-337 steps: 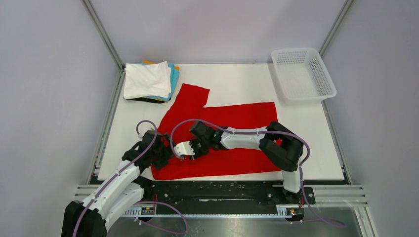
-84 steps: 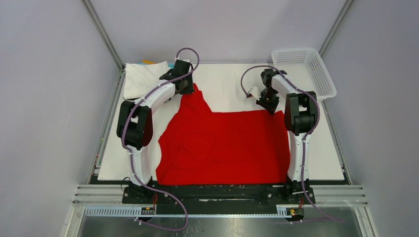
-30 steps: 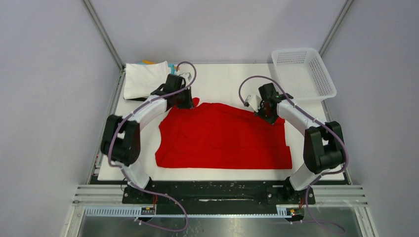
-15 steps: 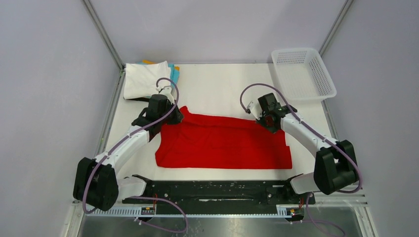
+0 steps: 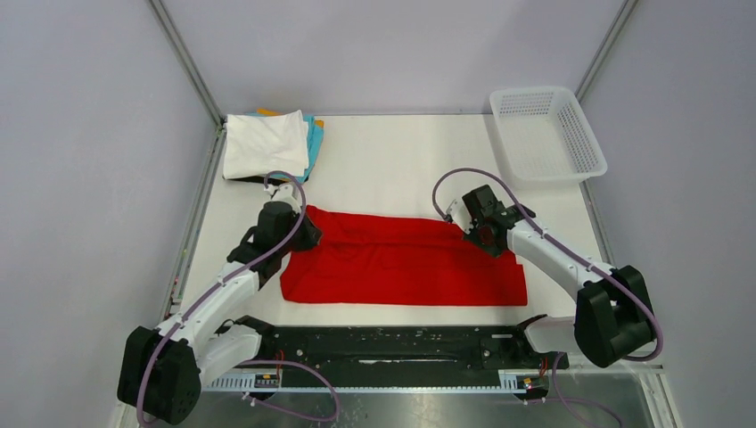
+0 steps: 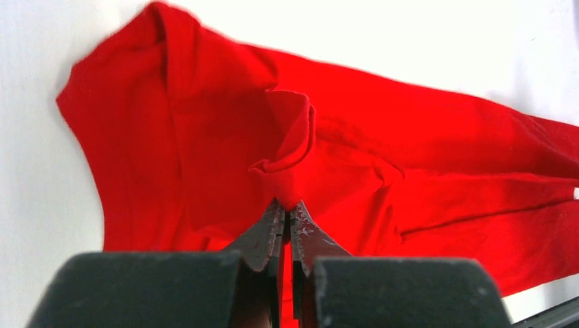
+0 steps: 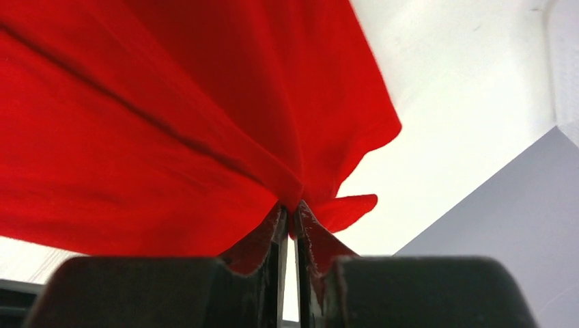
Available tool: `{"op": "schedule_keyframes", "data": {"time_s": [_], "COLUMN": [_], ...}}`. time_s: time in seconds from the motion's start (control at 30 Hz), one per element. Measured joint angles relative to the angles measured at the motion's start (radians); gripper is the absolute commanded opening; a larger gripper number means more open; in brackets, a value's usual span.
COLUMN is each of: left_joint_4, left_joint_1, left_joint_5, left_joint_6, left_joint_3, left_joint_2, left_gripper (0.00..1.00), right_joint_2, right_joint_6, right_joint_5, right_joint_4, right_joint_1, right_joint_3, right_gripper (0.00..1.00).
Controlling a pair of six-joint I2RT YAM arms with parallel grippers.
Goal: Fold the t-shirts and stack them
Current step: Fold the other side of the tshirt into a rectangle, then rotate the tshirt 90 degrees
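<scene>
The red t-shirt (image 5: 401, 263) lies across the middle of the table as a long band, its far half folded over toward the near edge. My left gripper (image 5: 305, 234) sits at the band's far left corner. In the left wrist view this left gripper (image 6: 287, 205) is shut on a bunched fold of the red t-shirt (image 6: 410, 150). My right gripper (image 5: 484, 237) is at the far right corner. In the right wrist view the right gripper (image 7: 293, 208) pinches an edge of the red t-shirt (image 7: 171, 123) at its tips, with a thin slit showing between the jaws lower down.
A stack of folded t-shirts stands at the far left corner, white on top (image 5: 265, 143) with cyan (image 5: 315, 138) and orange (image 5: 267, 112) edges showing beneath. A white mesh basket (image 5: 546, 134) sits at the far right. The white table (image 5: 401, 160) shows beyond the red band.
Both grippers have drawn the shirt's far edge toward the near side, so the red cloth has become a narrower band. Both arms have pulled back from the far end.
</scene>
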Motion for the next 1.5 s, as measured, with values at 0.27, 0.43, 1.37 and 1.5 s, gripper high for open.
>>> {"op": "schedule_keyframes", "data": {"time_s": [0.27, 0.43, 1.37, 1.5], "left_joint_4": [-0.014, -0.047, -0.253, -0.251], "left_joint_1": [-0.002, -0.012, -0.021, -0.026], "left_joint_5": [-0.007, -0.002, 0.046, 0.074], "left_joint_6": [-0.103, -0.151, -0.098, -0.091], "left_joint_3": [-0.159, -0.197, 0.331, 0.33], "left_joint_2": [-0.128, -0.241, 0.481, 0.533], "left_gripper": [0.33, 0.79, 0.99, 0.99], "right_joint_2": [-0.004, -0.045, -0.525, -0.51], "right_joint_6": [0.062, 0.129, 0.76, 0.778], "right_joint_5": [-0.029, -0.021, 0.186, 0.154], "right_joint_4": [-0.097, -0.172, 0.272, 0.269], "right_joint_1": [0.048, 0.112, 0.127, 0.127], "right_joint_3": [-0.026, -0.034, -0.168, -0.172], "right_gripper": [0.48, 0.99, 0.99, 0.99]}}
